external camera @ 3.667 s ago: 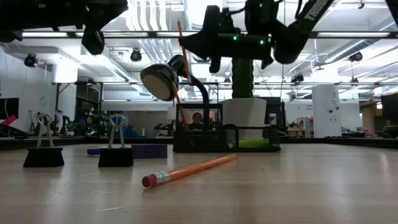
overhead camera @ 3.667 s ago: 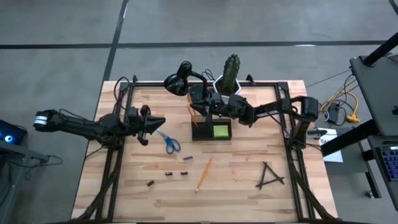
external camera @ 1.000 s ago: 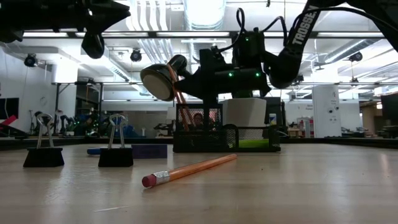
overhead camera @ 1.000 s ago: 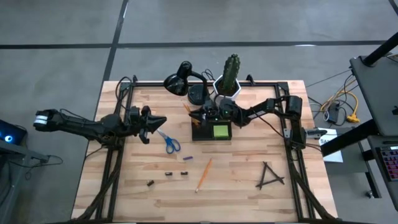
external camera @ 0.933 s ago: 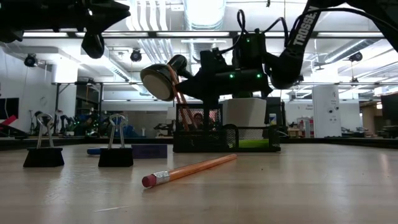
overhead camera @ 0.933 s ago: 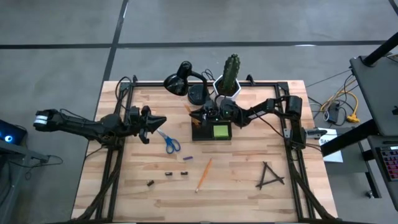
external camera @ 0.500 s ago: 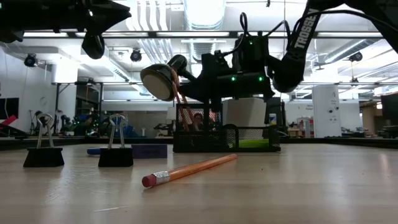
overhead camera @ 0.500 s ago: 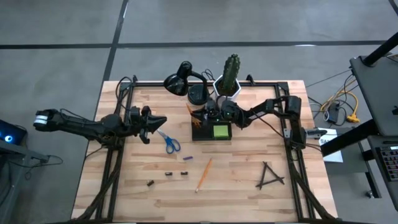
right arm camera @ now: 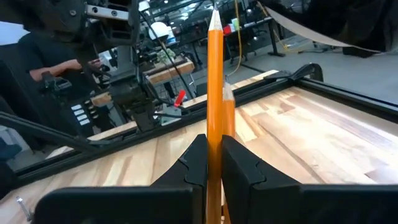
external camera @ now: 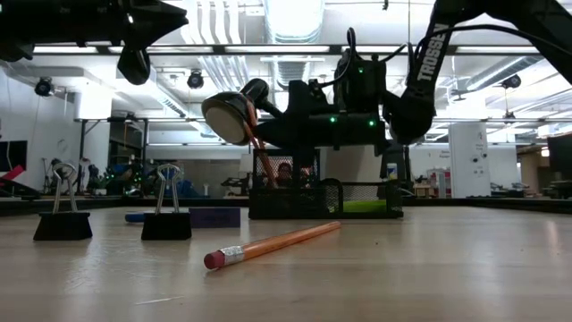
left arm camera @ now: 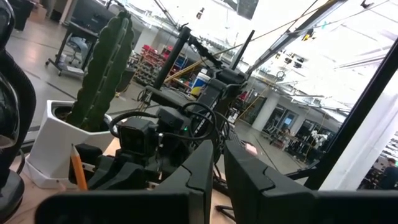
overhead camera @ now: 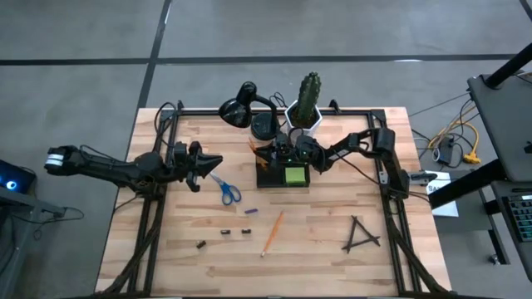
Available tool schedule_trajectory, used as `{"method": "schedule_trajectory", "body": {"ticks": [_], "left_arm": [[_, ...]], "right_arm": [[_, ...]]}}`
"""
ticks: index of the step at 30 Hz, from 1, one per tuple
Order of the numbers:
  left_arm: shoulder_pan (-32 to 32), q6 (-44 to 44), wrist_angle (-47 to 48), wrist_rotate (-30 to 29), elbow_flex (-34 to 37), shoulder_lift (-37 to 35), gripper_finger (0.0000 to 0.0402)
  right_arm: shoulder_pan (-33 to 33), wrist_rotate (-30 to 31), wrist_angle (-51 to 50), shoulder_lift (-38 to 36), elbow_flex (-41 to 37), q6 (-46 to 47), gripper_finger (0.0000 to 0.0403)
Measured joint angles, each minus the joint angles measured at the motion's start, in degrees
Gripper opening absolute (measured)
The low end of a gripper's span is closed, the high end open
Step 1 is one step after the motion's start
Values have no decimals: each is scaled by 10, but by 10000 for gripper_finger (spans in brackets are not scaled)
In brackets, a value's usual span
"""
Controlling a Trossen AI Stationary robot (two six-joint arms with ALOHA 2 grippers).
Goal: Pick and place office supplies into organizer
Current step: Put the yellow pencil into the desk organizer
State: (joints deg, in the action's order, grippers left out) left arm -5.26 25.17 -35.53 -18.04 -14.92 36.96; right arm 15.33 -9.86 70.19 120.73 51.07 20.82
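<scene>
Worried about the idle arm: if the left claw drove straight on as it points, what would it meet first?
Probably the right claw over the organizer, with the cactus just behind; depth is unclear.

Stood on a grey concrete floor (overhead camera: pixel 83 50) crossed by dark seams, one running from 9 to 3 o'clock beyond the tabletop (overhead camera: pixel 324 241) of pale wood planks. Flanked at 3 o'clock by a dark bench (overhead camera: pixel 503 108) with cables hanging beside it. Opened behind into a large workshop hall: white ceiling (external camera: pixel 223 27) hung with ducts and bright strip lights, white walls, a white cabinet (external camera: pixel 467 148), cluttered benches and racks. Lit evenly from overhead.
</scene>
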Motion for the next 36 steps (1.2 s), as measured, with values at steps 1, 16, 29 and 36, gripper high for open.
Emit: {"method": "schedule_trajectory", "body": {"ticks": [1,16,29,36], "left_arm": [[0,0,0,0,0,0,24],[0,0,0,0,0,1,24],[0,0,0,0,0,1,24],[0,0,0,0,0,1,24]], "right_arm": [[0,-4,-2,0,0,0,18],[0,-35,-43,-13,3,-10,18],[-1,-50,-90,-42,1,-26,18],[-1,-70,-88,-46,1,-24,18]]}}
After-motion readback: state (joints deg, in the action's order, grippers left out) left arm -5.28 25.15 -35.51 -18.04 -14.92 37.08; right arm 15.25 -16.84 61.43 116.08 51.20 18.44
